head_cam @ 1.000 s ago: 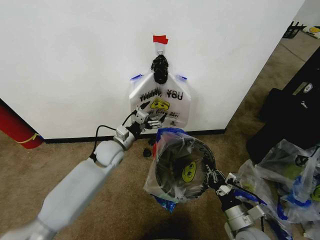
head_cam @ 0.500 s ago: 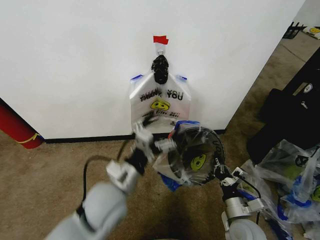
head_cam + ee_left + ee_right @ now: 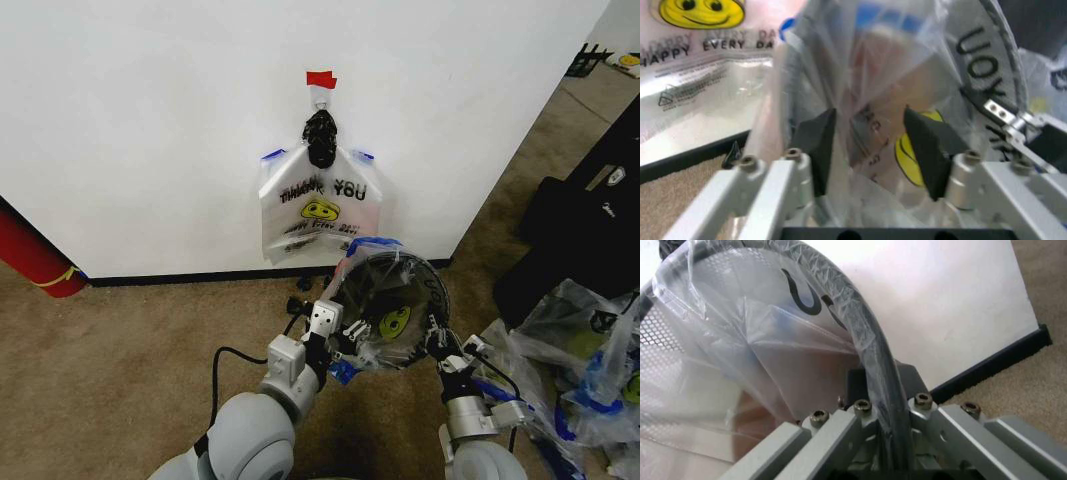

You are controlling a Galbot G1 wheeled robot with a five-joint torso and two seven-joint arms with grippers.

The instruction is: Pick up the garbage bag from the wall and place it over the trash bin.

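Note:
A garbage bag (image 3: 322, 205) with a yellow smiley hangs from a black hook on the white wall (image 3: 150, 120), under a red tape strip. Another such bag (image 3: 385, 322) is stretched over the black mesh trash bin (image 3: 440, 295), which is tilted with its mouth facing me. My right gripper (image 3: 432, 345) is shut on the bin's bag-covered rim (image 3: 860, 315). My left gripper (image 3: 345, 335) is at the bin's left side. It is open, and the bag's film (image 3: 867, 90) lies between its black fingers (image 3: 817, 142).
A big red cylinder (image 3: 35, 255) leans at the wall's far left. Clear bags holding green and blue things (image 3: 580, 340) and black cases (image 3: 590, 220) crowd the right. Brown carpet lies open on the left.
My left arm drew back from the wall bag and moved across to the bin's left rim. The bin moved toward the wall and shifted right a second ago and has held steady since.

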